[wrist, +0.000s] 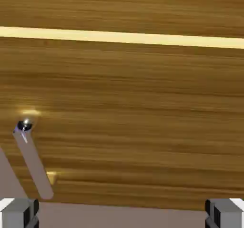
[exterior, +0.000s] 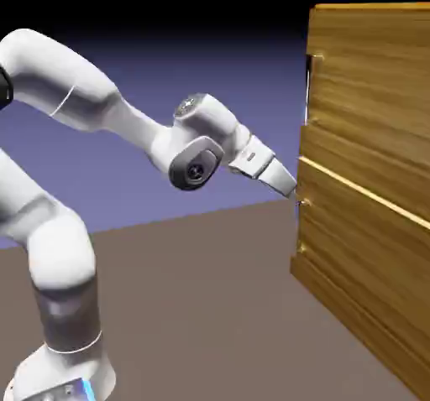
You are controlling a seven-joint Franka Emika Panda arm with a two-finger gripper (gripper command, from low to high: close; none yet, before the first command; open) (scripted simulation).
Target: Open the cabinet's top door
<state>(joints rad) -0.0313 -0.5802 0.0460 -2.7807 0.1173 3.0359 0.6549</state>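
Gripper [exterior: 290, 187] spread wide, empty, tips close to cabinet [exterior: 369, 181] front, near seam between panels. Top door [exterior: 369, 89] up right of hand, apparently shut; handle [exterior: 309, 64] ungrasped. Whole pull left. Hand view: small lower handle [wrist: 24, 126] only; top handle out of frame.

Tabletop [exterior: 201, 307]: plain matte brown surface, running back to a blue-violet backdrop. Bearing two items: the white robot base [exterior: 59, 374] at the exterior view's lower left, and the cabinet [exterior: 369, 223], golden-brown wood grain, standing at the right. The two stand well apart.
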